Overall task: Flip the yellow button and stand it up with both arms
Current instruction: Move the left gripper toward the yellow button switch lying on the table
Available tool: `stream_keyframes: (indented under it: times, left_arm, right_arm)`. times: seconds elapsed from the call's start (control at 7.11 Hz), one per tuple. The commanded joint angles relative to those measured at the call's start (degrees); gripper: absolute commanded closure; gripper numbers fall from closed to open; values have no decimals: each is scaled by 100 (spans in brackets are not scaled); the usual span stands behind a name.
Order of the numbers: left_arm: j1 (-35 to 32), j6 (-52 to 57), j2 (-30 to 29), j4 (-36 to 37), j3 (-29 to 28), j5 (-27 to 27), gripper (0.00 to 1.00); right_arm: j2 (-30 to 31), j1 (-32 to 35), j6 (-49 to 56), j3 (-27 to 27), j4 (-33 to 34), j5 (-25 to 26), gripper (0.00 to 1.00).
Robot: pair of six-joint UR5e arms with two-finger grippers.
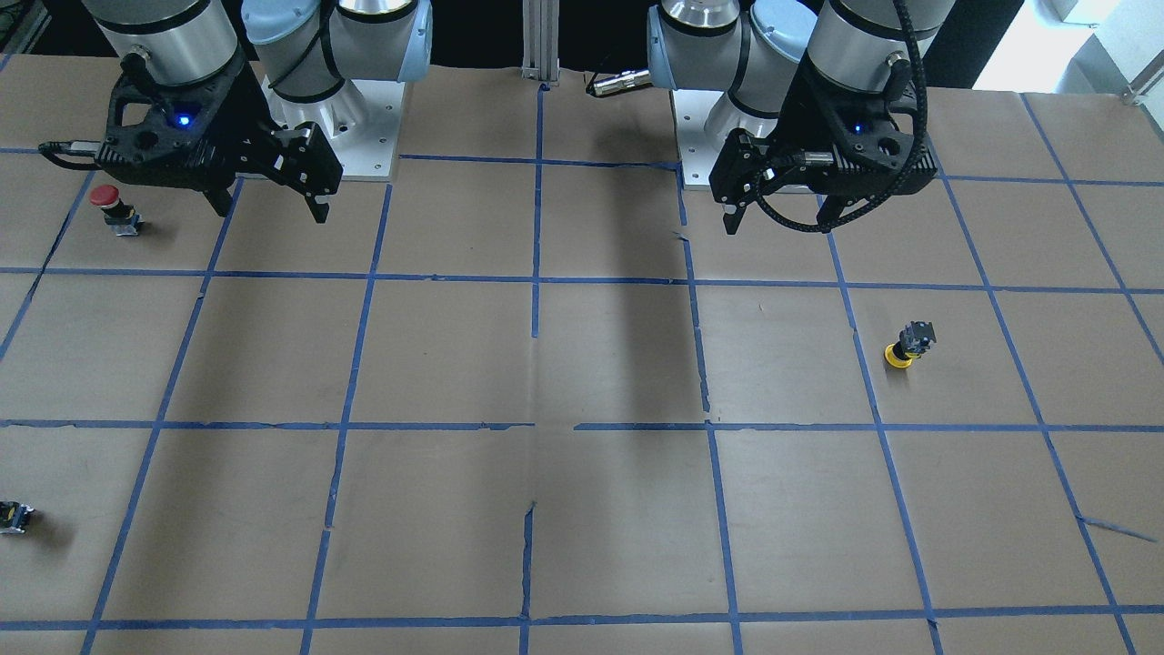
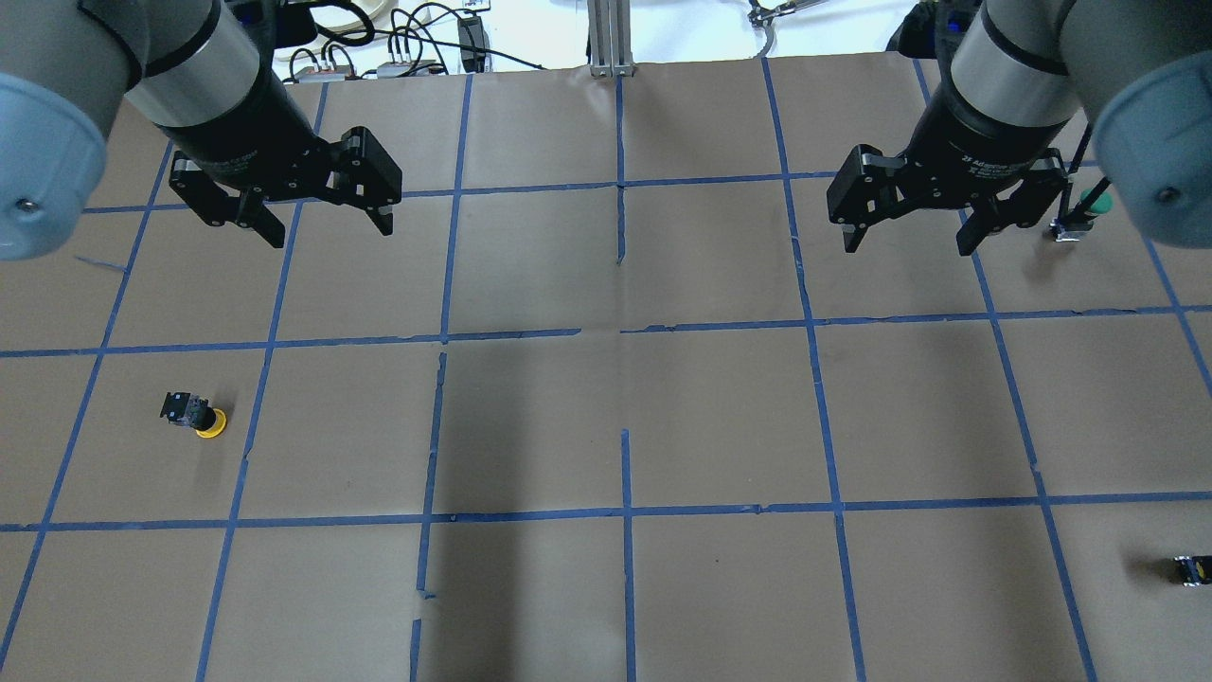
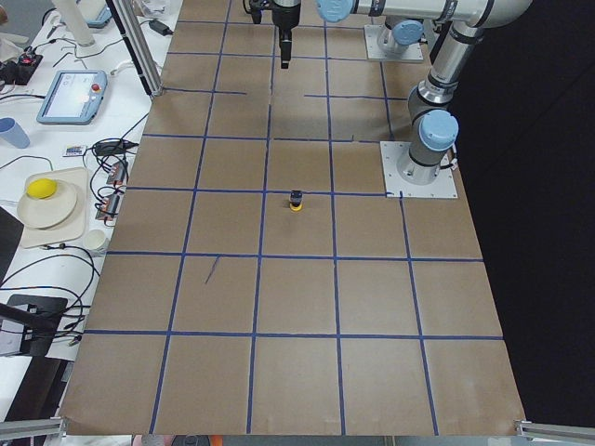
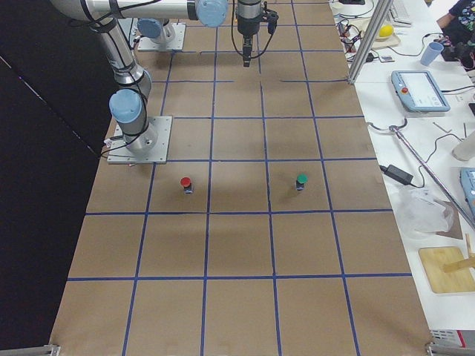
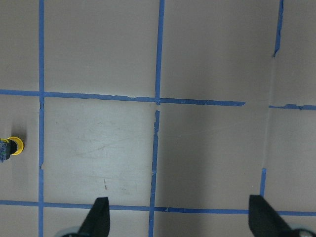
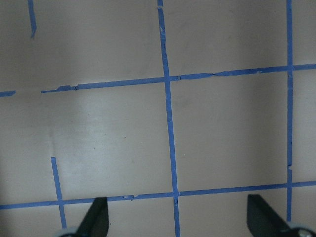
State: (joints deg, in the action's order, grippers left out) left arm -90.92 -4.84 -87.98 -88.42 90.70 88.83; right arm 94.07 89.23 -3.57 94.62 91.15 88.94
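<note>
Overhead exterior view of a brown paper-covered table (image 2: 720, 426) marked into squares by blue tape (image 2: 626, 568). The yellow button (image 2: 194, 415) sits alone in a square on the robot's left side. It seems to rest on its yellow cap with the black body uppermost, but it is too small to judge the exact tilt. The left wrist camera catches only its cap and a sliver of body, cut off by the frame edge.

The left gripper (image 2: 331, 232) hangs in the air well apart from the button, fingers spread wide, gripping nothing. Far across the table from the button, the right gripper (image 2: 907, 246) hangs likewise released. Farther still from the yellow button:
- a green-capped button (image 2: 1096, 202), partly hidden behind the right arm (image 2: 1004, 85)
- a red-capped button (image 1: 111, 206), standing cap up
</note>
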Motion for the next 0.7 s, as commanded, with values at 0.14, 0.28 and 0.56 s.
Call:
stream_keyframes:
  times: [0.14,0.28,0.56]
  left_arm:
    - [30,0,27,-26,0,12,0]
    - [126,0,9,-174,26,21,0]
    - [826,-8,-43,-211,210,21,0]
  right_arm:
    - [6,-2,-4,4,0,0,0]
    - [-3,-2,5,4,0,-8,0]
    - [-20,-2,14,4,-9,18,0]
